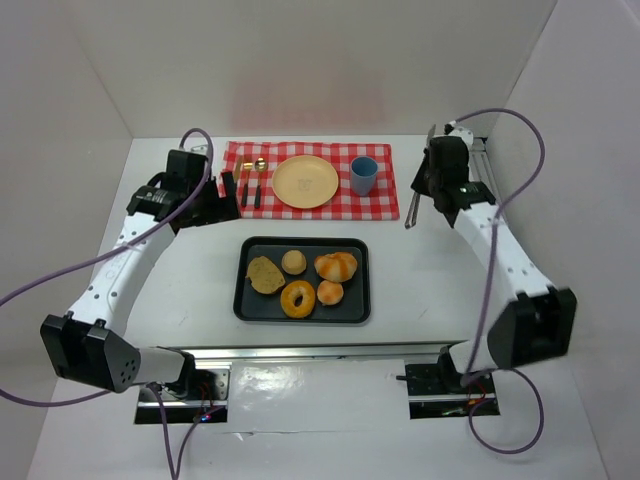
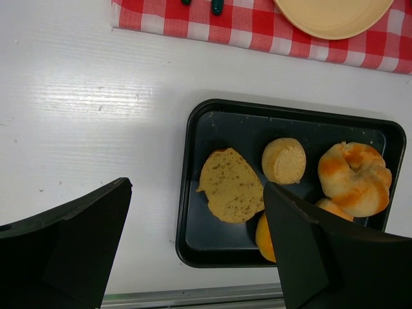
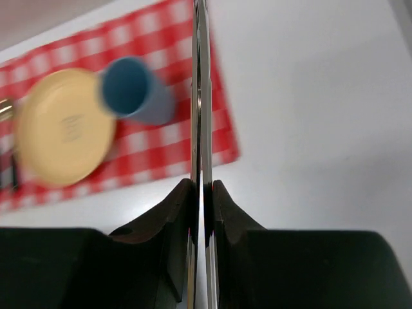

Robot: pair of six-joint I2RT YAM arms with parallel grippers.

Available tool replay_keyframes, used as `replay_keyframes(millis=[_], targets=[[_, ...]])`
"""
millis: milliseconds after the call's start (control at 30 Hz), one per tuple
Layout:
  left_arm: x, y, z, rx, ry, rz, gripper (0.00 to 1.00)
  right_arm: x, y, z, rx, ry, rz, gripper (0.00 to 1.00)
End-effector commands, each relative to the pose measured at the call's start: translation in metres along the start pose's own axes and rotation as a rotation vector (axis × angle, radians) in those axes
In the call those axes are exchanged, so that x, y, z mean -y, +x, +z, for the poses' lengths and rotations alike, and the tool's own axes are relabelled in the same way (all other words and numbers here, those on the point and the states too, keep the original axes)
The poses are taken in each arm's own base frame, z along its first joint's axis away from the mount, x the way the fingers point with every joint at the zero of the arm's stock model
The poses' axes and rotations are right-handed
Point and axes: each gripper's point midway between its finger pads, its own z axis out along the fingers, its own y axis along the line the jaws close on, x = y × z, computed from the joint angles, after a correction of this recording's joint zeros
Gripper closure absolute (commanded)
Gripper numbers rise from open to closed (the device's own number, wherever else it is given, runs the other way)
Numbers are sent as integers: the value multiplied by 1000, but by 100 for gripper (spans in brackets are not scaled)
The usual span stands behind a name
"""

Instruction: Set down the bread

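Pinching what looks like a pair of metal tongs (image 3: 199, 96) (the right wrist view is blurred), the right gripper (image 3: 201, 190) has its jaws pressed together on the two thin blades. It is raised at the far right of the table (image 1: 180, 290), just off the right edge of the checked cloth (image 1: 390, 205), and the tongs hang down past that edge. The left gripper (image 1: 230, 198) has its jaws spread wide with nothing between them. It hovers near the cloth's left end, above the bare table left of the black tray (image 1: 240, 300). All the bread lies in that tray, at the middle of the table nearer the arm bases than the cloth: a flat brown slice (image 2: 232, 185) at the left, a small round bun (image 2: 284, 160) beside it, a large glazed roll (image 2: 355, 177) at the right, and a ring-shaped piece (image 1: 298, 299) and a small roll (image 1: 330, 292) along the near side. On the cloth are a yellow plate (image 1: 305, 182), a blue cup (image 1: 363, 175) to its right and cutlery (image 1: 250, 182) to its left.
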Motion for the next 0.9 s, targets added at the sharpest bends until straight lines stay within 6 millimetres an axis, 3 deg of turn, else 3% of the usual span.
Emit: replay_keyframes(millis=[0, 67, 200, 233, 300, 467, 600, 767, 867], targets=[[9, -20, -23, 83, 67, 9, 4, -28, 30, -68, -126, -158, -127, 81], [12, -15, -21, 65, 84, 10, 4, -45, 52, -97, -215, -267, -171, 81], [17, -6, -21, 40, 114, -17, 4, -110, 102, -160, -398, -577, -279, 76], [17, -3, -22, 34, 122, -27, 4, -118, 108, -173, -417, -613, -305, 70], [13, 1, -23, 32, 102, -38, 4, -133, 124, -193, -447, -651, -366, 67], [3, -4, -42, 98, 92, -64, 4, -145, 139, -204, -484, -627, -421, 67], [-2, -3, -39, 95, 74, -71, 4, -155, 149, -205, -511, -598, -478, 63], [-7, -6, -34, 102, 63, -84, 4, -169, 158, -190, -535, -559, -511, 50], [-8, -4, -27, 83, 55, -73, 4, -176, 166, -183, -565, -564, -527, 50]])
